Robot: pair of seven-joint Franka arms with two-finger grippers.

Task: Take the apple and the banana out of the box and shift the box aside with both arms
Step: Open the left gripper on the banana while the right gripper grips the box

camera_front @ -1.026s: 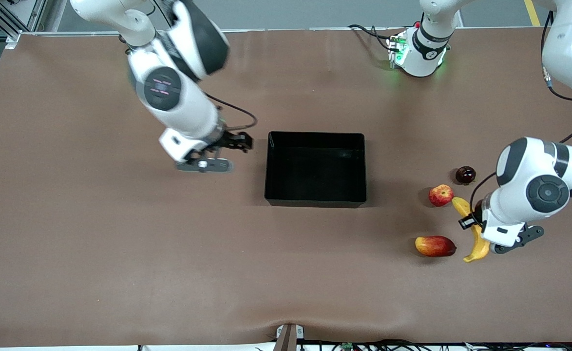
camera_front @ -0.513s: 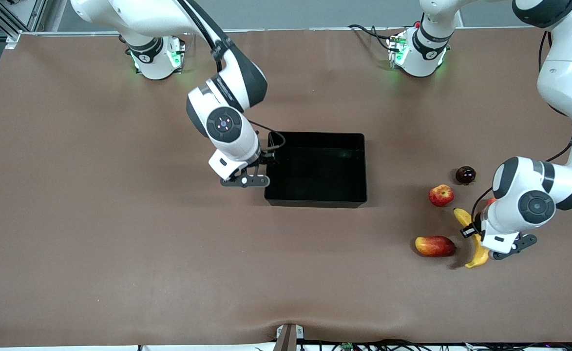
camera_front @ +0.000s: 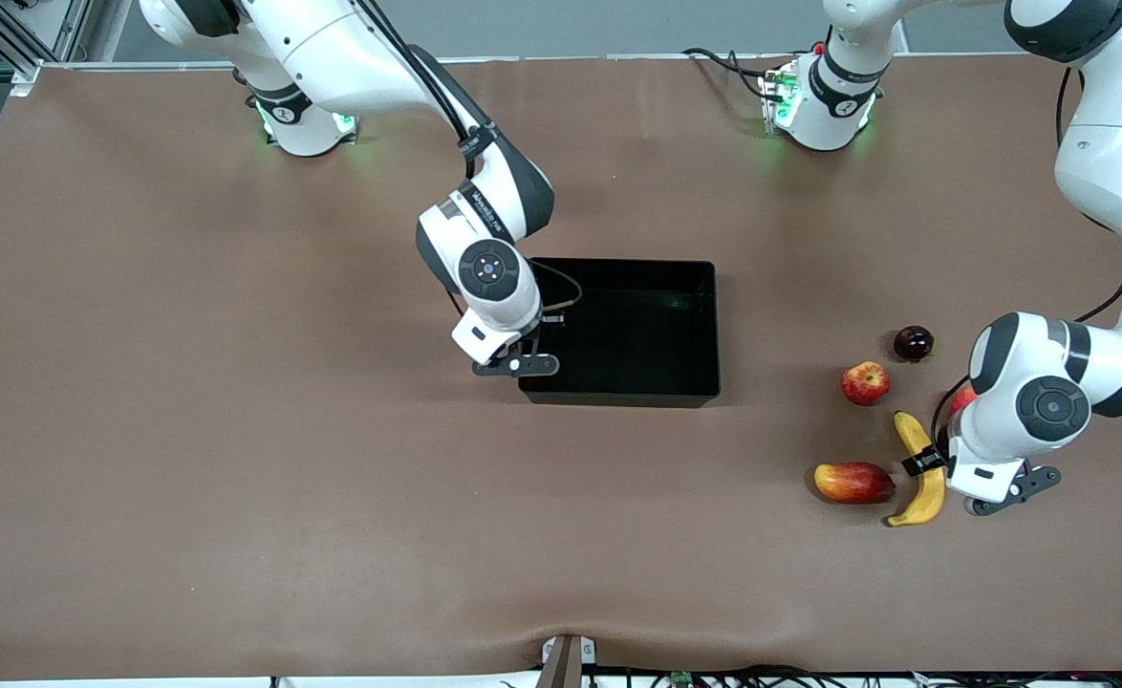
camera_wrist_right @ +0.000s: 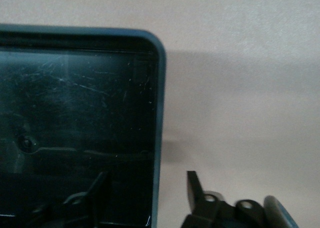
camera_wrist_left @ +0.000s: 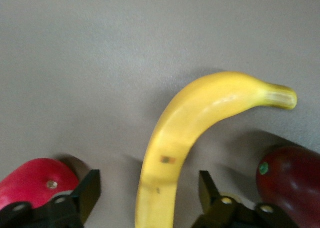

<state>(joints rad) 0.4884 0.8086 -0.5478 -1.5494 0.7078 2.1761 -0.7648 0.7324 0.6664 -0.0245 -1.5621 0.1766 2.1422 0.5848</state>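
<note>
the left gripper (camera_wrist_left: 145, 198) is opening wide, letting the banana (camera_front: 917, 468) go; the right gripper (camera_wrist_right: 147, 193) is straddling the box (camera_front: 704, 330) wall, half open.

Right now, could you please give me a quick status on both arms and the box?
Left pincer open astride the banana on the table. Right pincer straddling the empty box wall, not clamped. Apple already out.

Both arms are white with glossy shells, black joint bands and round dark caps, the right arm (camera_front: 485, 270) bearing small grey lettering. Thin black cables loop beside each wrist, and green lights glow at both bases.
</note>
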